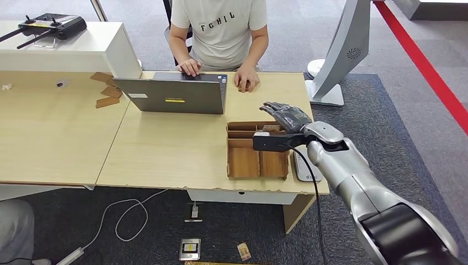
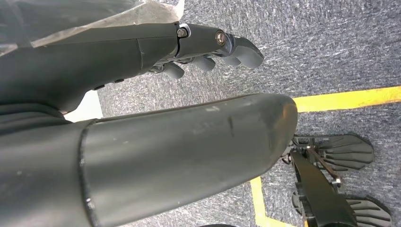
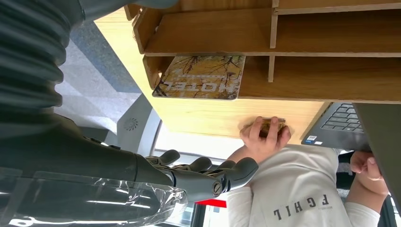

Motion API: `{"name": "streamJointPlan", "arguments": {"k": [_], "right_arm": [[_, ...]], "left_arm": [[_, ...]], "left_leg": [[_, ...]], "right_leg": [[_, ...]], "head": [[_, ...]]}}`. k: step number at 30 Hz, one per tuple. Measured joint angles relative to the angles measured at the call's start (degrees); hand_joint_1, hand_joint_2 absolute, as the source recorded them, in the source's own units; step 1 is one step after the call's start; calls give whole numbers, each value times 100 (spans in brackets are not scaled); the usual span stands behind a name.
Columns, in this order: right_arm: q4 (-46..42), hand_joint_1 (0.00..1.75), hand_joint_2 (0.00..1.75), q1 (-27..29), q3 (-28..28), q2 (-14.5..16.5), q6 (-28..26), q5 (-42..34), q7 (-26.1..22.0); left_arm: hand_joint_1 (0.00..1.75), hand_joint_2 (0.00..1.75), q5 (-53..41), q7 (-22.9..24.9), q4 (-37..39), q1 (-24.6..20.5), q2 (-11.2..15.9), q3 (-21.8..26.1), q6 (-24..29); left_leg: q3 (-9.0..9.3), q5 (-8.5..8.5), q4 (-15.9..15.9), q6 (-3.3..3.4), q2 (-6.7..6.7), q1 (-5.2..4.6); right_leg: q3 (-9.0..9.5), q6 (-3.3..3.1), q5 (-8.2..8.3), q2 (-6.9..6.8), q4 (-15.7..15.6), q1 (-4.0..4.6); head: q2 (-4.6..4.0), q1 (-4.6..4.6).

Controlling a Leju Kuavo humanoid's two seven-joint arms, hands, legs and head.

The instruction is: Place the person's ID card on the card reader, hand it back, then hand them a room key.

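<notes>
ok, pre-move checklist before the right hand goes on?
1. Right hand empty, fingers apart: ok.
2. It hovers over the wooden tray's far end: ok.
3. Hotel card lies in a tray compartment: ok.
4. Person's hand covers something card-like on the table; ID or not: cannot tell.
5. Reader beside the tray, partly behind the arm, nothing seen on it: ok.
6. Left hand hangs over carpet, empty: ok.

The person's white T-shirt (image 1: 219,25) carries the black lettering "FGHIL" across the chest — legible in the head view and in the right wrist view. The card (image 3: 200,77) lying in the wooden organizer (image 3: 302,47) reads "HOTEL" — smaller print beneath is illegible.
</notes>
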Motion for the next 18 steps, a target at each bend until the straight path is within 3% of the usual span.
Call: {"name": "streamJointPlan", "arguments": {"k": [18], "right_arm": [[30,0,175,-52,-14,-167,-15,-2,69]], "left_arm": [[0,0,1,1,0,17,4,-8,0]], "left_leg": [[0,0,0,0,0,0]], "right_leg": [[0,0,0,0,0,0]], "head": [[0,0]]}}
